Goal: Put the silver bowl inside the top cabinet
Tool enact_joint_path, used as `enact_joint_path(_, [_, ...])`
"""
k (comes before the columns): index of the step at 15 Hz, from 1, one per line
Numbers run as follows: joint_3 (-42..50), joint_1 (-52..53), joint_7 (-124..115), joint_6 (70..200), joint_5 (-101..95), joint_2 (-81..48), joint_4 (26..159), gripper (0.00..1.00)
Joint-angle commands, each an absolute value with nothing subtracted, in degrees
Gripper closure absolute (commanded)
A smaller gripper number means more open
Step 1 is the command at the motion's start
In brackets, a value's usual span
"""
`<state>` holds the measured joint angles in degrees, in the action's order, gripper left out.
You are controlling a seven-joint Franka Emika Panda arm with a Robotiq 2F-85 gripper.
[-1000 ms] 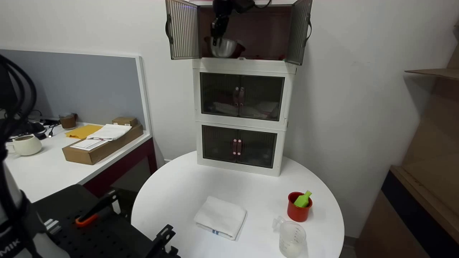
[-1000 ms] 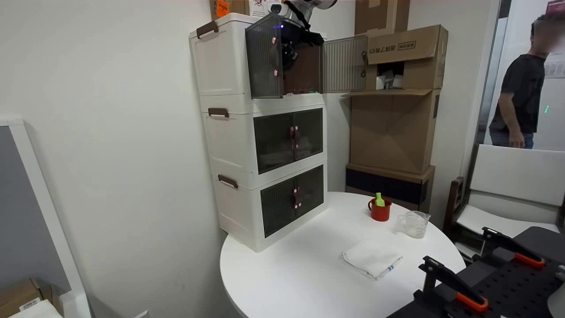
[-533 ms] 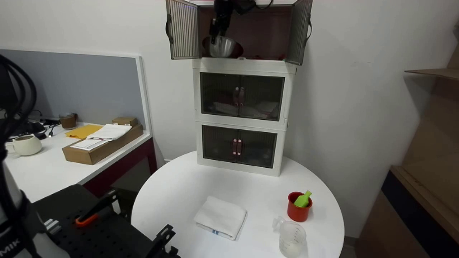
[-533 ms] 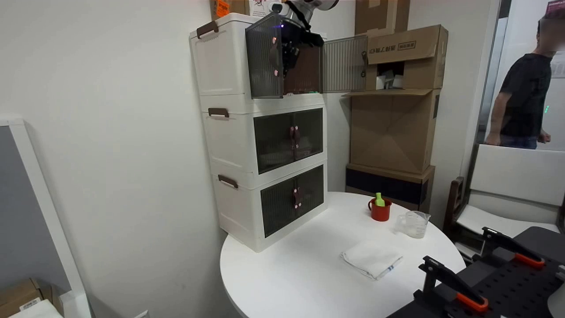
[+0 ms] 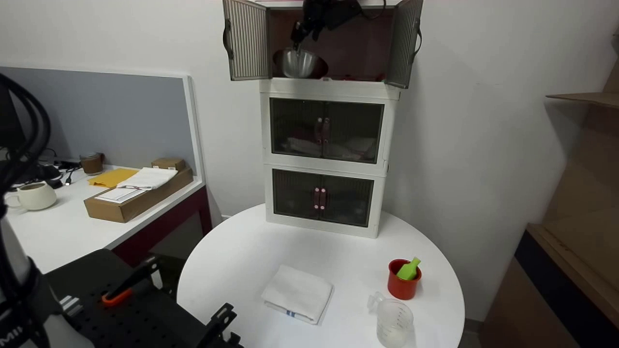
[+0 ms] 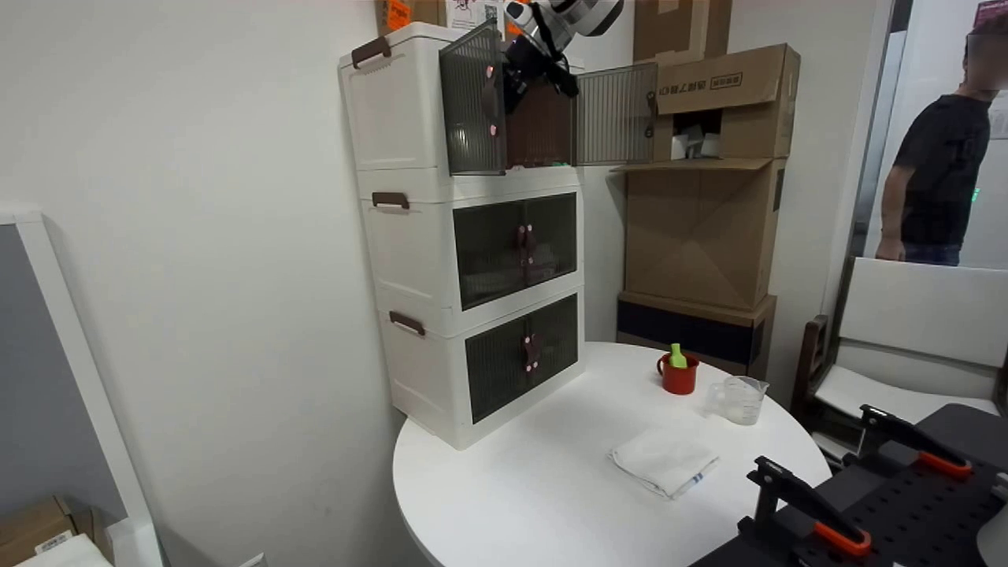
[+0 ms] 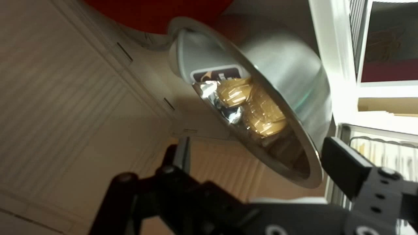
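The silver bowl (image 5: 300, 64) stands inside the top cabinet (image 5: 358, 38), toward the left in that exterior view. Through the wrist view I see the silver bowl (image 7: 290, 75) from above, slanted across the picture, with golden wrapped bits inside. My gripper (image 7: 258, 155) is open; its right finger (image 7: 346, 166) is beside the rim, perhaps touching, and the left finger (image 7: 183, 155) is well apart from the bowl. In an exterior view the gripper (image 5: 296, 44) points down over the rim. The cabinet's door hides most of the bowl in an exterior view, where the gripper (image 6: 513, 93) shows partly.
Both cabinet doors stand open: a left door (image 5: 249, 41) and a right door (image 5: 405, 43). A red bowl (image 7: 160, 13) lies against the silver one. Below, the white unit (image 5: 329, 87) has two closed compartments. On the table are a red cup (image 5: 402, 285), measuring cup (image 5: 394, 321) and towel (image 5: 297, 295).
My gripper has opened and let go of the silver bowl. It has risen a little, and the wrist has swung right in an exterior view. The bowl has settled slightly left and stays put.
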<state>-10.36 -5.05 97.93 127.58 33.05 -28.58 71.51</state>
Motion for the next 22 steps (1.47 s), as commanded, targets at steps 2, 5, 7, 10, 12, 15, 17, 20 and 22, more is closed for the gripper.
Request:
enact_joint_path(2, [-9.7,-7.8,91.6,128.7,39.8,-24.7,75.8,0.00])
enact_joint_path(5, [-8.0,-9.0,81.6,121.5,37.8,-21.5,77.3,0.00])
enact_joint_path(7, [-6.9,-9.5,75.8,117.4,37.2,-20.4,77.6,0.00])
enact_joint_path(10, [-4.8,-11.1,67.9,109.0,37.9,-16.6,78.3,0.00])
enact_joint_path(12, [-4.1,-13.1,64.0,104.8,39.2,-13.1,81.2,0.00])
enact_joint_path(15, [-0.5,-14.1,59.7,98.9,38.2,-8.4,87.2,0.00])
enact_joint_path(17, [2.3,-14.3,58.9,97.3,35.8,-4.9,94.3,0.00])
enact_joint_path(20, [6.0,-13.8,56.6,104.9,32.4,-1.6,104.0,0.00])
enact_joint_path(22, [7.5,-13.7,56.0,113.3,31.9,-0.3,110.7,0.00])
